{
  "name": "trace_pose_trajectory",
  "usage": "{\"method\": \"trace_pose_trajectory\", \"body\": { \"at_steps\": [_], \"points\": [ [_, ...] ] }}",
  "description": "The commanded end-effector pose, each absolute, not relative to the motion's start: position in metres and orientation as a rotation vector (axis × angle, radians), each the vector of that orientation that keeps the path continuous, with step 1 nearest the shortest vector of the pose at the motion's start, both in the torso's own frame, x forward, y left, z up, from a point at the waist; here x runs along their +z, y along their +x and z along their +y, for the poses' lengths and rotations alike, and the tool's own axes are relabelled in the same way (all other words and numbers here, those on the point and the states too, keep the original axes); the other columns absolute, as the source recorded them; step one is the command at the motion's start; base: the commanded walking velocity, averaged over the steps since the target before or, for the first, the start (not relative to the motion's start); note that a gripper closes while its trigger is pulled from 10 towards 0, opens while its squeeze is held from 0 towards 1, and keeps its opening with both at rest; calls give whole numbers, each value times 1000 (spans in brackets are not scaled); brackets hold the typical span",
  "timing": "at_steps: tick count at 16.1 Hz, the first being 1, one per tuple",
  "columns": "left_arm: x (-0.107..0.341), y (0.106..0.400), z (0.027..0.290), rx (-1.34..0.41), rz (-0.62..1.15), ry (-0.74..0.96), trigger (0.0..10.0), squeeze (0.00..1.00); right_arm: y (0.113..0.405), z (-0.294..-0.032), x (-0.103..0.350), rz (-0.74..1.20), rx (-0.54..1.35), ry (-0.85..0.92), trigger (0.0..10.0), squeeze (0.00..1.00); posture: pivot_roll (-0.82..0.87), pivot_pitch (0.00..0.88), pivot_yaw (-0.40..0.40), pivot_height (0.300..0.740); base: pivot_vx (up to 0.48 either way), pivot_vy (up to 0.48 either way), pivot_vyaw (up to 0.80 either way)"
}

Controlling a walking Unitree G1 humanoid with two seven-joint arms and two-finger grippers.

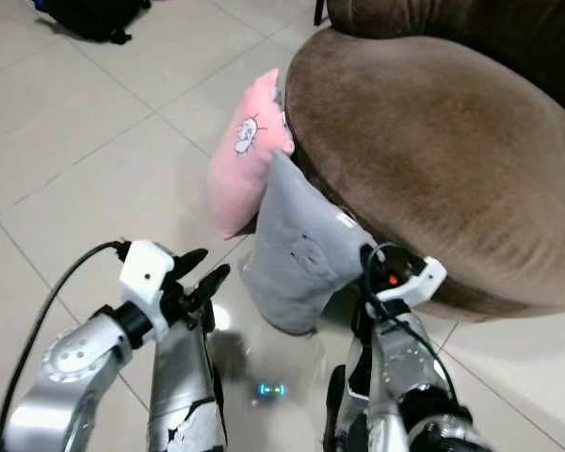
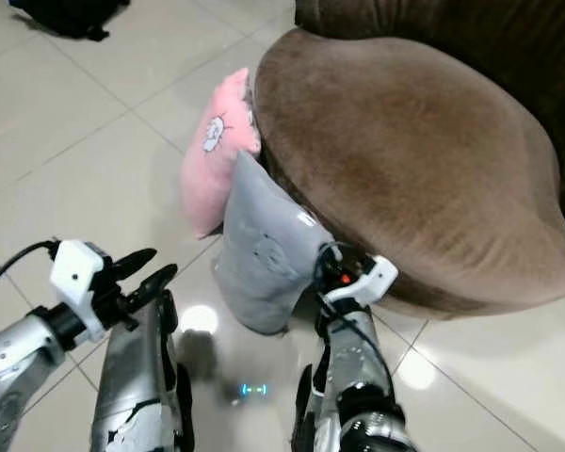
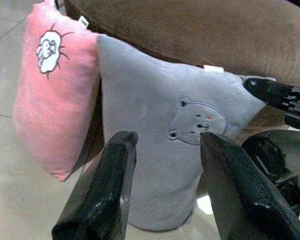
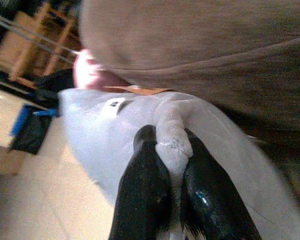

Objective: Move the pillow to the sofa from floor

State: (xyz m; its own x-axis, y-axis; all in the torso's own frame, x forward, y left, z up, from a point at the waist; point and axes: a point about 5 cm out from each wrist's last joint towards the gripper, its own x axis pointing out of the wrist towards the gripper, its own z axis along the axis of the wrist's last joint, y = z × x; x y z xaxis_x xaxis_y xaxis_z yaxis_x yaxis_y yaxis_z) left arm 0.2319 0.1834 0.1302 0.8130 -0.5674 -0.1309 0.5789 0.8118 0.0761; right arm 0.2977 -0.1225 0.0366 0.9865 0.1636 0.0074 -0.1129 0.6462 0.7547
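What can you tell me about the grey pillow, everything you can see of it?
The grey pillow is soft and plush-looking, with a small bear face stitched on its front and a white tag near its top edge. It stands upright on the tiled floor, leaning against the brown sofa, beside the pink pillow. The right gripper pinches a fold at its upper corner.

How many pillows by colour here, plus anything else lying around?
Grey pillow: 1, pinched at a corner by the right tool
Pink pillow: 1
Brown sofa: 1
Black bag on the floor: 1
Total: 4
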Motion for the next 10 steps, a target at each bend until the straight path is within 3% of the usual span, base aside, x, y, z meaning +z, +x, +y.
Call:
{"method": "trace_pose_trajectory", "body": {
  "at_steps": [1,5,10],
  "points": [
    [126,232,181,-609,109,114,10000,0,296,-116,45,39,217,842,0,0,240,212,-61,480,0,0,0],
    [136,252,166,-606,23,64,10000,0,295,-115,132,-228,348,798,0,0,139,83,-66,480,0,0,0],
    [154,271,141,-655,-84,20,10000,0,291,-146,247,-512,299,708,0,0,73,11,-57,480,0,0,0]
  ]
}}
